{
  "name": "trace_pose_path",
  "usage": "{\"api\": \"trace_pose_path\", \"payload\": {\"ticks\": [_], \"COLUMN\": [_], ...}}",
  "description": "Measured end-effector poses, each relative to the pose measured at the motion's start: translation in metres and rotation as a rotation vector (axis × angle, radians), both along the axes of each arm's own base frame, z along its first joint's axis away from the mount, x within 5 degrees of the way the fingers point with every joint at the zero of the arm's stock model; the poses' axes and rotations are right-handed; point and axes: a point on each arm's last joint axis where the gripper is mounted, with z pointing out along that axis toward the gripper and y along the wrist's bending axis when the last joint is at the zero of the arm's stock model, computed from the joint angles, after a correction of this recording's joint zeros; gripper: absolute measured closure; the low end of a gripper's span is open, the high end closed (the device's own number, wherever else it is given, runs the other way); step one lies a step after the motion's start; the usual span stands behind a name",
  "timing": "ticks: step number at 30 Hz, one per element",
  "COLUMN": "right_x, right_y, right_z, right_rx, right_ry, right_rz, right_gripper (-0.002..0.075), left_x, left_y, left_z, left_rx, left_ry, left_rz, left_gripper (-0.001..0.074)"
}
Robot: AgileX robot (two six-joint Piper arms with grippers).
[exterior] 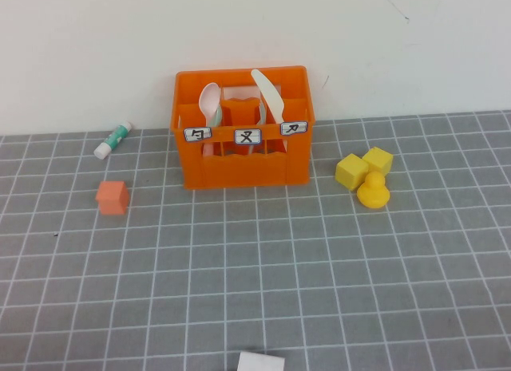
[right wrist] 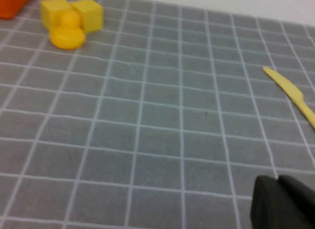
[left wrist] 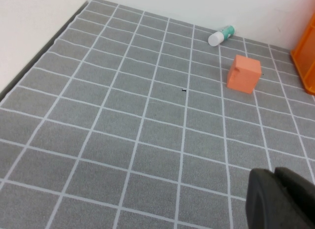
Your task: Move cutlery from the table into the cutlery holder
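Overhead view; two low wrist views

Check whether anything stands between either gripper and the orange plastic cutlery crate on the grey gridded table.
Nothing visible does. The left gripper and the right gripper hang over bare grey table, short of the orange plastic crate. The small orange cube, the yellow blocks and the yellow duck sit off to its sides.

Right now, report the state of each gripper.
Left gripper: over the grey table, closed and empty.
Right gripper: over the table, closed and empty.
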Motion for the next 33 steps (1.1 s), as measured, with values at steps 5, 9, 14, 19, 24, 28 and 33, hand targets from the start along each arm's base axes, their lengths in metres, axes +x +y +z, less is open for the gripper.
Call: {"api": "trace_pose_path", "payload": {"ticks": [5,9,14,19,24,28,33], "right_x": [-0.004,-0.003,-0.002,-0.002,-0.003,-0.003,-0.003], "right_y": [-0.003,-0.002,0.002,0.003,0.003,0.003,0.003], "right_z": [-0.003,-0.007,-0.014,-0.017,-0.017,-0.017,-0.017], "right_rx": [0.002,0.014,0.044,0.112,0.121,0.123,0.123], "right_ry": [0.021,0.018,-0.069,-0.063,-0.051,-0.051,-0.051], "right_rz": [-0.053,-0.048,0.008,-0.004,-0.008,-0.009,-0.009], "right_gripper": [0.0729,0.0729,0.0729,0.0729,0.0729,0.0729,0.0729], "left_x": [0.000,0.000,0.000,0.000,0.000,0.000,0.000], "left_y": [0.000,0.000,0.000,0.000,0.000,0.000,0.000], "left_z": [0.000,0.000,0.000,0.000,0.000,0.000,0.000], "left_rx": [0.000,0.000,0.000,0.000,0.000,0.000,0.000], "left_ry": [0.000,0.000,0.000,0.000,0.000,0.000,0.000], "left_rz": [0.000,0.000,0.000,0.000,0.000,0.000,0.000], "left_gripper": [0.0736,0.0736,0.0736,0.0736,0.0736,0.0736,0.0736]}}
